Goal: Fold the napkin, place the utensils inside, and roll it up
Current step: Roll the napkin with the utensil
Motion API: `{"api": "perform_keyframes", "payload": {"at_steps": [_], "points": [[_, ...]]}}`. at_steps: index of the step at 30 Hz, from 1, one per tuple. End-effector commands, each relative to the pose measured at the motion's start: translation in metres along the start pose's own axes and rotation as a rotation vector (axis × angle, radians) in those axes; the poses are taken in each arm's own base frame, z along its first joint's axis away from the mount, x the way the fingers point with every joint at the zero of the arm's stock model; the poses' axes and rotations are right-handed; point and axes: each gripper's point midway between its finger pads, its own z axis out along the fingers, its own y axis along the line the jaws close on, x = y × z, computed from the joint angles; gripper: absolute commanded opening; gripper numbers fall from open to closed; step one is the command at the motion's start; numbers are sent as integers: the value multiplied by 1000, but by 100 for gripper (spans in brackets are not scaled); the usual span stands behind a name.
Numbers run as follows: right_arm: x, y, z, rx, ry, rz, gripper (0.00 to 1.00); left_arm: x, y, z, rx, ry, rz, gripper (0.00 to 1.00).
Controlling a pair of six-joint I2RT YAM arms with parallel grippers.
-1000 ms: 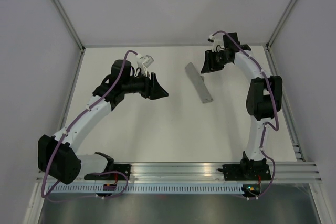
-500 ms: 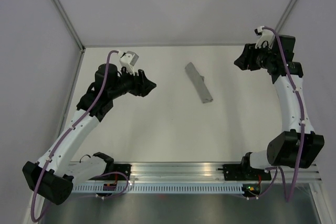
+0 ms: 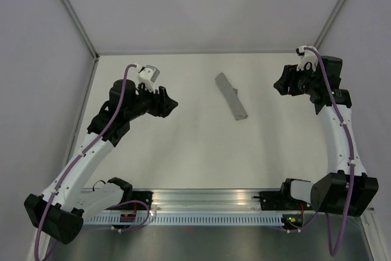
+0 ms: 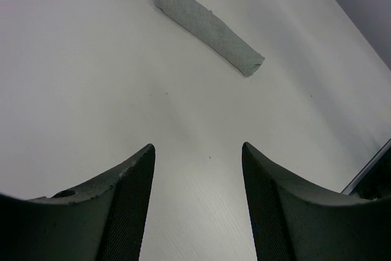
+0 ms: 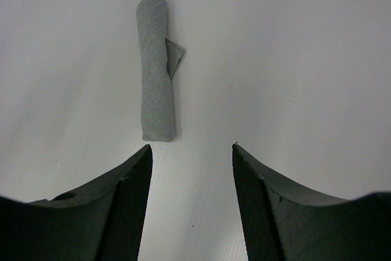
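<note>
I saw the mid-grey, felt-like fabric napkin (image 3: 231,96) lying on the white surface (image 3: 183,151) as a slim, tight roll, with a small corner flap (image 5: 175,53) poking from one side. It lay between my two hands and touched neither. The left hand (image 3: 173,103) hung over the surface with its two dark fingers spread wide and nothing between them. From its wrist camera, the napkin (image 4: 208,27) sat well ahead of the gap between them, slanted across it. The right hand (image 3: 278,85) was likewise spread and empty. In its own view the napkin (image 5: 156,68) lay lengthwise just ahead of the finger (image 5: 125,212) on the left, apart from it.
</note>
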Motion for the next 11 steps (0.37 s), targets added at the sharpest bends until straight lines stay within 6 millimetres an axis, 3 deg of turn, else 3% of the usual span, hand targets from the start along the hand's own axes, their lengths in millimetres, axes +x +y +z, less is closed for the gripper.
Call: {"api": "perform_keyframes", "payload": {"at_steps": [1, 11], "points": [[-11, -7, -3, 34, -51, -31, 61, -1, 4, -6, -23, -13, 41, 64], [-4, -8, -2, 33, -52, -35, 62, 1, 4, -7, -22, -14, 43, 64]]}}
